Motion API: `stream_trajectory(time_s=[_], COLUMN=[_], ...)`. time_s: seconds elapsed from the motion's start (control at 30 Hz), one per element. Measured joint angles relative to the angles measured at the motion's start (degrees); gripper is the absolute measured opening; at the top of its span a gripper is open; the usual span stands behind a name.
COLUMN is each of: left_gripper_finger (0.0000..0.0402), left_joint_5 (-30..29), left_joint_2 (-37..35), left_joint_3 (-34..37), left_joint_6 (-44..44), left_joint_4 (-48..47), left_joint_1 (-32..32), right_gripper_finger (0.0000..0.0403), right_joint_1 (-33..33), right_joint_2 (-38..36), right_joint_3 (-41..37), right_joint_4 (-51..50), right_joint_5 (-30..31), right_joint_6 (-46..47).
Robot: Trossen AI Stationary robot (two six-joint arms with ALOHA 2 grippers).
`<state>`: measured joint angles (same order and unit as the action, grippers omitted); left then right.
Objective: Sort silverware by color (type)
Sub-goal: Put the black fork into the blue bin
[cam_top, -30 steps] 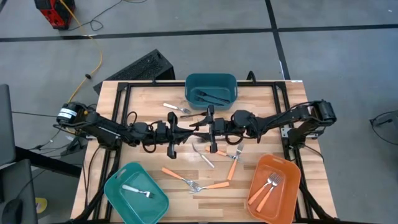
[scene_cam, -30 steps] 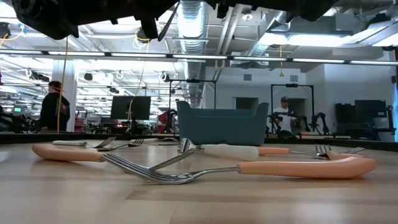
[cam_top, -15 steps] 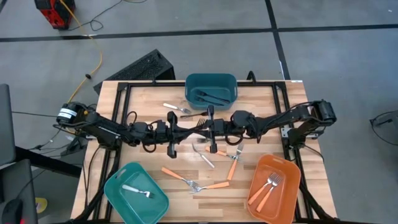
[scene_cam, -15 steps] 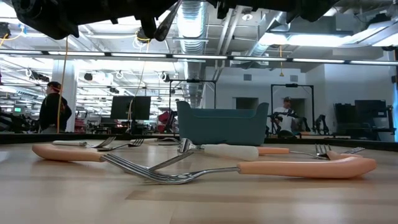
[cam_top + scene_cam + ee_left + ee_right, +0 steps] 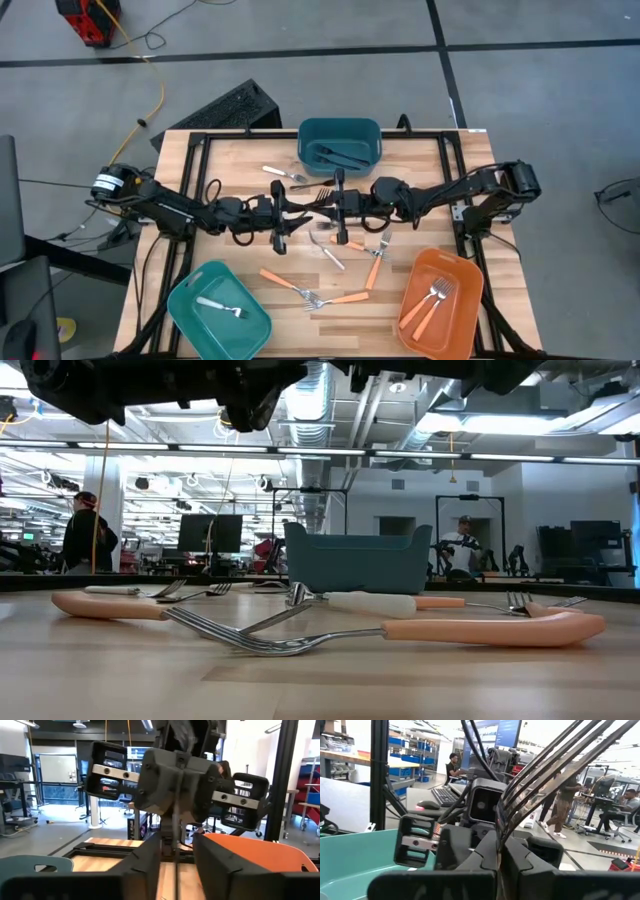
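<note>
Both grippers (image 5: 312,200) face-to-face mid-table

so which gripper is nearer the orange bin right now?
Right. The right gripper is mid-table, shut on a dark fork, up and left of the orange bin. The left gripper faces it, farther left.
</note>
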<state>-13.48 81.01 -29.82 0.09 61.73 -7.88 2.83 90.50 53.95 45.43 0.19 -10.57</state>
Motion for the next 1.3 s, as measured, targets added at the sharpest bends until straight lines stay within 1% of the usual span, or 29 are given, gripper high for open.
stream_trajectory(time_s=[0.17, 0.3, 0.43, 0.5, 0.63, 0.7, 0.87, 1.0, 1.07, 1.13, 1.3], left_gripper_finger=[0.0165, 0.0204, 0.0235, 0.0245, 0.0249, 0.0249, 0.0249, 0.0249, 0.0249, 0.0249, 0.0249], left_joint_5=[0.0, -0.9, -4.0, -6.1, -8.0, -8.4, -9.4, -9.9, -9.9, -9.9, -9.9], left_joint_2=[-0.5, -1.3, -2.5, -3.3, -6.4, -8.1, -11.4, -11.8, -11.8, -11.8, -13.3], left_joint_3=[0.0, 0.0, 0.0, 0.0, 0.0, 0.0, 0.0, 0.0, 0.0, 0.0, 0.0], left_joint_6=[-0.1, 0.1, 0.1, 0.0, -1.1, -2.3, -4.3, -4.8, -5.3, -5.9, -5.6], left_joint_4=[-0.4, -3.1, -5.5, -6.9, -12.1, -15.6, -21.3, -23.5, -23.9, -23.9, -24.4], left_joint_1=[0.0, 0.0, 0.0, 0.0, 0.0, 0.0, 0.0, 0.0, 0.0, 0.0, 0.0], right_gripper_finger=[0.0023, 0.0023, 0.0023, 0.0023, 0.0023, 0.0023, 0.0023, 0.0023, 0.0023, 0.0023, 0.0023], right_joint_1=[-0.8, -1.1, -1.1, -1.2, -1.7, -2.1, -3.5, -5.5, -6.9, -8.4, -11.2], right_joint_2=[0.0, -1.4, -4.2, -6.2, -9.5, -11.0, -13.1, -12.6, -11.2, -9.2, -6.2], right_joint_3=[0.0, 0.0, 0.0, 0.1, 0.0, 0.0, 0.0, 0.0, 0.5, 1.3, 4.0], right_joint_4=[-0.2, -1.8, -6.1, -10.8, -19.9, -22.6, -24.4, -26.3, -27.1, -28.6, -28.1], right_joint_5=[0.1, 0.0, 0.0, 0.4, 4.5, 6.5, 10.7, 18.2, 20.6, 21.0, 20.8], right_joint_6=[0.0, 0.2, 0.2, 0.2, 0.0, -0.1, -1.7, -4.8, -5.8, -5.9, -7.5])
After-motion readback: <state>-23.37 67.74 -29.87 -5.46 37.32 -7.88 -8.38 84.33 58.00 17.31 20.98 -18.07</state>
